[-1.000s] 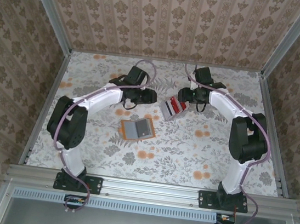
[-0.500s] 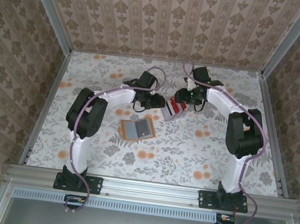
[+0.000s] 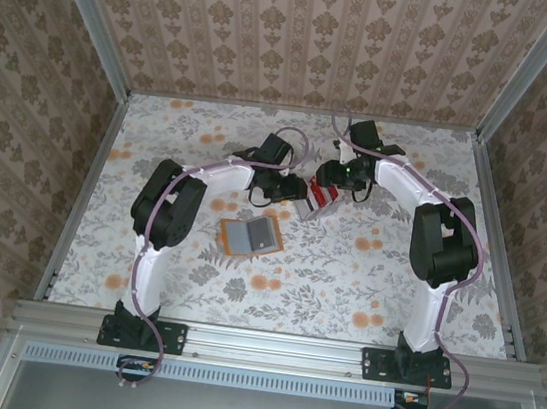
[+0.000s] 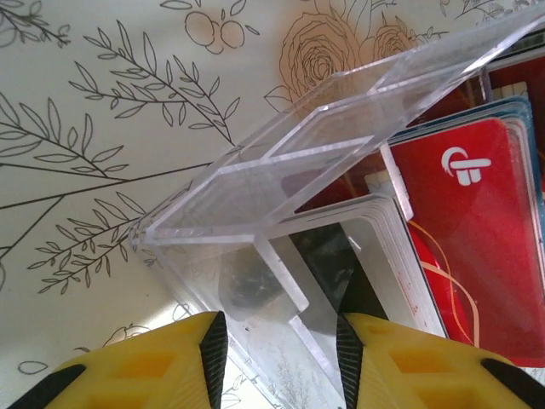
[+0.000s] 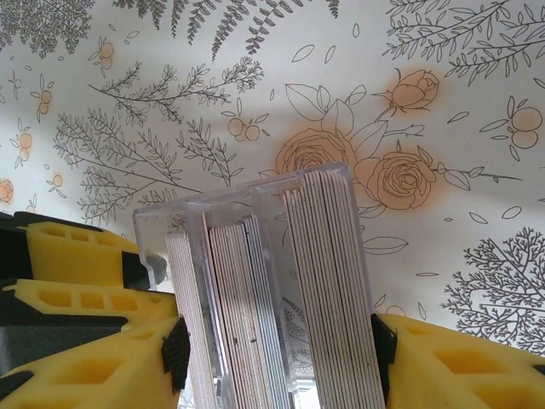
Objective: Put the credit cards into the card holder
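Many credit cards (image 5: 328, 281), likely stiff and slick, fill a clear rack (image 5: 274, 256) under open right jaws; left jaws gape at its corner; pinch top edges.

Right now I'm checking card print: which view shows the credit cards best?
Left wrist: the credit cards face the camera, a red one's logo plain. Right wrist shows their edges in the clear stand; the top view, a small red patch.
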